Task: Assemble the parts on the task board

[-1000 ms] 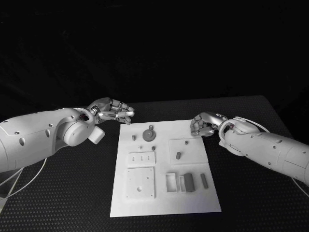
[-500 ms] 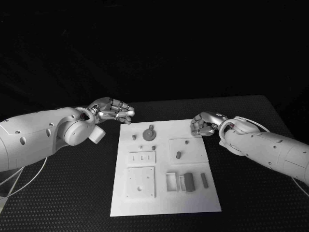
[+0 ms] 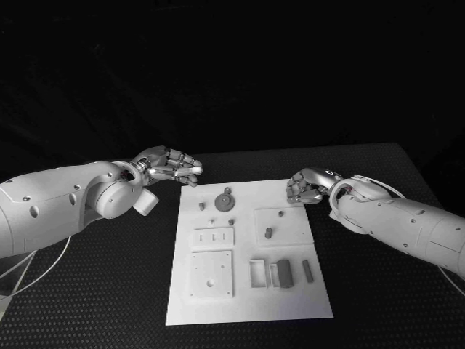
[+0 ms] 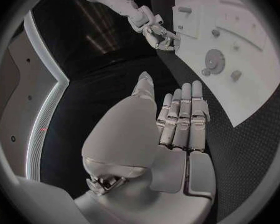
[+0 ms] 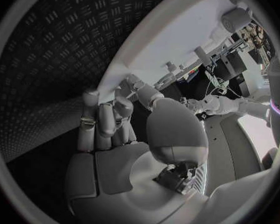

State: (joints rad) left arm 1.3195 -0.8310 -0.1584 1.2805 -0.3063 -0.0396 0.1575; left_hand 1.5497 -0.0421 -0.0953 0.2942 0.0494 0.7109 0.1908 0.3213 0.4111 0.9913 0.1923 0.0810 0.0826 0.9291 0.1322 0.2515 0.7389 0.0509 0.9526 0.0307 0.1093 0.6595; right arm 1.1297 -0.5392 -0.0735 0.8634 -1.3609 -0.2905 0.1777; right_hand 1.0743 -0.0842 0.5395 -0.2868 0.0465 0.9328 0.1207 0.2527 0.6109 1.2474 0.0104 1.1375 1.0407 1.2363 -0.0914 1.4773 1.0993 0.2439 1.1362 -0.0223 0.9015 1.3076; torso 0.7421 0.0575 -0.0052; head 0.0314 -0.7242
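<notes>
Nothing has moved in the last second: both the left robot hand (image 3: 170,166) and right robot hand (image 3: 308,187) stay curled and empty beside the task board (image 3: 248,291), its parts (image 3: 224,201) unassembled.

You are looking down on a black table (image 3: 400,291) with a ribbed, patterned surface, its far edge meeting a dark background. Directly on it, in the middle, lies the white task board (image 3: 248,305), a flat rectangular plate with its long side running away from you. Your left wrist view shows the same board (image 4: 252,84) flat on the dark mat, and your right wrist view shows its pale edge (image 5: 159,40) against the textured tabletop.
</notes>
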